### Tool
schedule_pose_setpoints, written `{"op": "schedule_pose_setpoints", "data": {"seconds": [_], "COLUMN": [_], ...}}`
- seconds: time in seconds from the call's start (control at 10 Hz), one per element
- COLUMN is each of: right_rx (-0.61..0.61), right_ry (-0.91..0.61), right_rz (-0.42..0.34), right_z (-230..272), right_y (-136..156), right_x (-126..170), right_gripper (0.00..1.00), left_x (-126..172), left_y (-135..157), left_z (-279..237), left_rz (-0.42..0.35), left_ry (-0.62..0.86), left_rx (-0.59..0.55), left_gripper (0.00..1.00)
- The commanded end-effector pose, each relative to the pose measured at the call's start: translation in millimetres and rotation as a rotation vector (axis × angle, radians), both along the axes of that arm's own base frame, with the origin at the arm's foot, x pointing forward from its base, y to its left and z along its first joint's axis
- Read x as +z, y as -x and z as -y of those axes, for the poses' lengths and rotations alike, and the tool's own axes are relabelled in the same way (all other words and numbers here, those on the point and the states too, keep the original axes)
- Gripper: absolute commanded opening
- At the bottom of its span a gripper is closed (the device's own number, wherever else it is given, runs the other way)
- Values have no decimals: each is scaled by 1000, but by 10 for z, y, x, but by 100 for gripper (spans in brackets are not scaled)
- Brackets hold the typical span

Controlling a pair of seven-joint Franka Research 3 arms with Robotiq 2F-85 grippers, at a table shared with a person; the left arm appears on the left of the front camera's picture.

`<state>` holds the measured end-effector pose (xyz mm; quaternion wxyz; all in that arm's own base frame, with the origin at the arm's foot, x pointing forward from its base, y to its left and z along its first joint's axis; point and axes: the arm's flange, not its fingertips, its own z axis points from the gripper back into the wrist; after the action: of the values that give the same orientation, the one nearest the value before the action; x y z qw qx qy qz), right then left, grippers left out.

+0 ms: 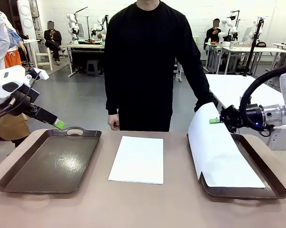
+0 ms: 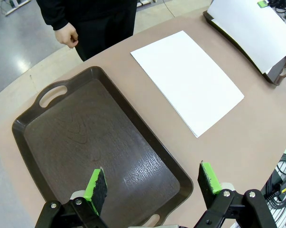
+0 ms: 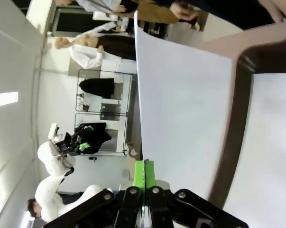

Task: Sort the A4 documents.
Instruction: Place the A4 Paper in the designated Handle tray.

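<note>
One white A4 document [image 1: 137, 159] [image 2: 188, 78] lies flat on the table between two dark brown trays. A second A4 document [image 1: 218, 152] [image 3: 185, 109] [image 2: 252, 28] is raised at its far edge, and its near end rests in the right tray [image 1: 271, 183] [image 2: 275, 73]. My right gripper [image 1: 215, 120] [image 3: 143, 171] is shut on that raised edge. Over the near end of the bare left tray [image 1: 48, 161] [image 2: 86, 142], my left gripper [image 1: 59, 124] [image 2: 152, 183] hangs open and holds nothing.
A person in black stands at the far side of the table, one hand [image 1: 114, 122] [image 2: 67, 35] hanging by the table edge and the other arm behind the raised sheet. A white table [image 1: 237, 88] stands to the right behind the right arm.
</note>
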<state>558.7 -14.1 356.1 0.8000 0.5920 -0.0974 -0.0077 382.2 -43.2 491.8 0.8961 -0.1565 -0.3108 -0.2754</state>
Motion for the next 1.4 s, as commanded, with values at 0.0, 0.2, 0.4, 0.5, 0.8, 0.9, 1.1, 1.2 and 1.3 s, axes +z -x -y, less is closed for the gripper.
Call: {"op": "schedule_pose_setpoints", "data": {"seconds": [0.0, 0.2, 0.4, 0.5, 0.8, 0.9, 1.1, 1.2, 1.3], "right_rx": [-25, -2, 64, 107, 134, 115, 76, 37, 17], "right_ry": [-7, 52, 138, 181, 288, 308, 336, 333, 331], "right_rz": [-58, -69, -72, -68, -37, -18, 24, 48, 64], "right_z": [101, 295, 515, 577, 740, 785, 846, 872, 883], "right_y": [-102, -113, -95, -64, 21, 61, 138, 163, 171], "right_x": [-96, -217, -296, -346, -439, -486, -559, -605, -626], "right_gripper": [1, 1, 1, 1, 1, 1, 1, 1, 1], "left_x": [-13, -13, -13, -13, -13, -13, -13, -13, -13], "left_y": [-11, -11, -11, -11, -11, -11, -11, -11, -11], "left_z": [-19, -19, -19, -19, -19, -19, -19, -19, -19], "left_rz": [-1, -1, -1, -1, -1, -1, -1, -1, -1], "left_ry": [9, 9, 9, 9, 9, 9, 9, 9, 9], "left_rx": [-3, -3, -3, -3, -3, -3, -3, -3, -3], "left_gripper": [100, 100, 100, 100, 100, 100, 100, 100, 100]}}
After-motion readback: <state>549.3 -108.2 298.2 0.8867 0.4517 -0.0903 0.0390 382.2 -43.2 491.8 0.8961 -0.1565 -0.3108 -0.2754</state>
